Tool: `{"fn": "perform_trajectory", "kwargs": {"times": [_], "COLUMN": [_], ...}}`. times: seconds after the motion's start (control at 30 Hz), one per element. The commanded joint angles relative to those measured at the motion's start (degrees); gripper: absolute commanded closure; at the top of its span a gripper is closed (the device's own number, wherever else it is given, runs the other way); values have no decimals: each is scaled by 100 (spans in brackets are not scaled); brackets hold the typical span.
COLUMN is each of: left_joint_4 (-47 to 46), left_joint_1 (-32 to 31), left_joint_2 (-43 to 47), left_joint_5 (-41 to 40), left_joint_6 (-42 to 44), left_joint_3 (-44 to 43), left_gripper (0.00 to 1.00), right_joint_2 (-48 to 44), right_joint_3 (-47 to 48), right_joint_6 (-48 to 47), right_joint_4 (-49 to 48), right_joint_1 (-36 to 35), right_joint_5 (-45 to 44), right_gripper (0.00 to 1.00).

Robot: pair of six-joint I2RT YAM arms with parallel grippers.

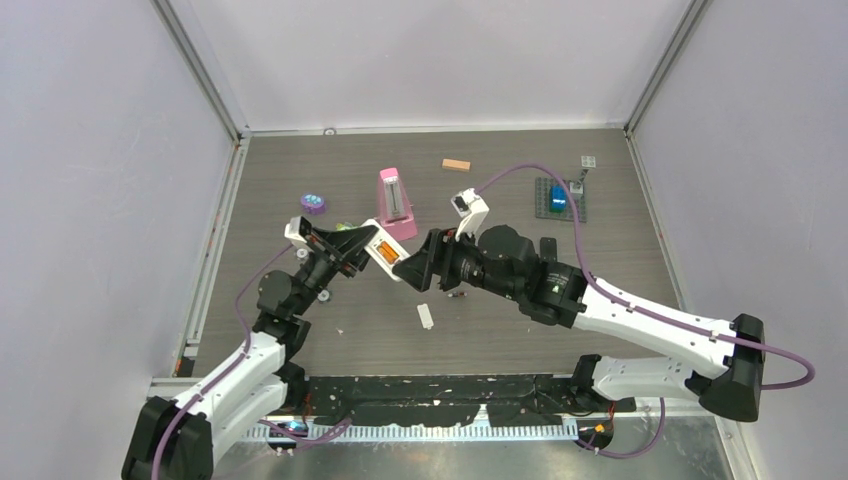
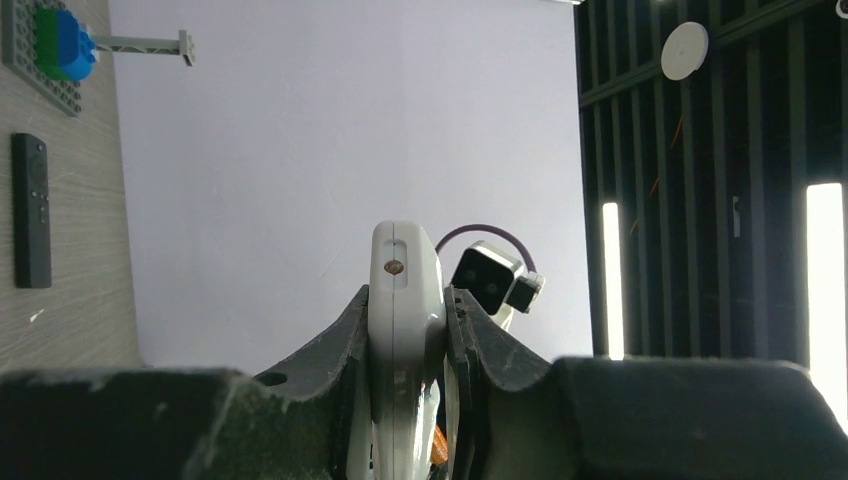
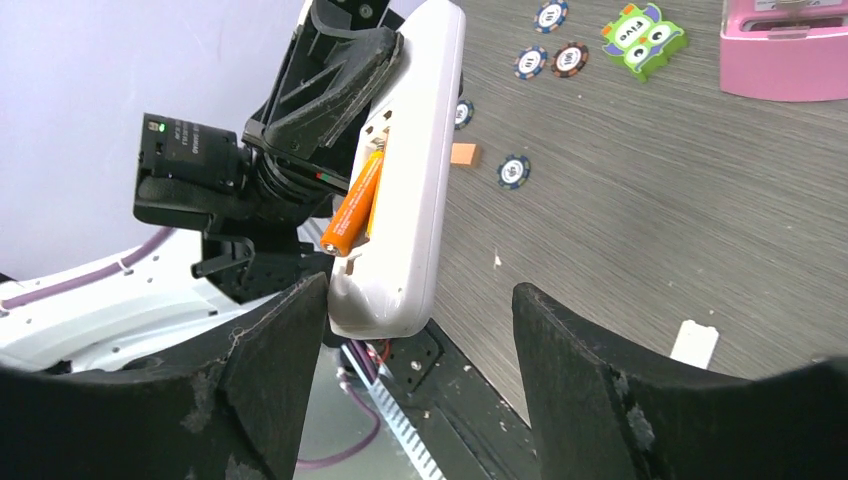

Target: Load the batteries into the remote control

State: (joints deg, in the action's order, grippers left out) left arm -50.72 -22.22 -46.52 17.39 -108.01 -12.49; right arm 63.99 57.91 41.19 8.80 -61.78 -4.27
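While the left pincer [image 2: 410, 305] is closed narrowly on the white remote control [image 2: 405, 255] and holds it up over the worktop [image 3: 640, 220], the right pincer [image 3: 418, 292] stands wide apart and holds nothing. The left pincer grips the remote control at the end that is far from the right pincer. The other end of the remote control comes between the two black fingers [image 3: 265, 360] of the right pincer. It is very near the finger on the left of the right wrist view, but I cannot tell if it touches that finger.

The back of the remote control is open. One orange battery [image 3: 352, 205] lies lengthwise in the compartment, and its lower end seems to stand out a little over the edge. A thin orange strip shows just beside it, deeper inside; I cannot tell whether this is a second cell.

On the worktop lie a small white flat piece [image 3: 693, 343], some round chips [image 3: 514, 171], a green owl token [image 3: 643, 36] and a pink object [image 3: 785, 50]. A black remote [image 2: 30, 210] lies apart, seen from the left wrist.
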Motion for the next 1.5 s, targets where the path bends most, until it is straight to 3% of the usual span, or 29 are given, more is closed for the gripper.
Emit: {"fn": "perform_trajectory", "kwargs": {"times": [0.0, 0.43, 0.87, 1.27, 1.47], "left_joint_4": [-351, -377, -466, -483, -511], "left_joint_1": [-24, -22, -19, -19, -19], "left_joint_2": [106, 129, 131, 91, 112], "left_joint_5": [-154, -142, -190, -165, -83], "left_joint_6": [-150, -107, -73, -65, 192], "left_joint_3": [-4, 79, 203, 155, 78], "left_gripper": [100, 100, 100, 100, 100], "right_joint_2": [-267, -124, 254, 454, 565], "right_joint_3": [-247, -424, -175, -154, 20], "right_joint_6": [507, 964, 780, 737, 715], "right_joint_4": [-977, -1528, -1260, -1166, -814], "right_joint_1": [-27, -25, -23, -23, -26], "right_joint_5": [-233, -335, -142, -152, -265], "right_gripper": [27, 27, 52, 59, 68]}}
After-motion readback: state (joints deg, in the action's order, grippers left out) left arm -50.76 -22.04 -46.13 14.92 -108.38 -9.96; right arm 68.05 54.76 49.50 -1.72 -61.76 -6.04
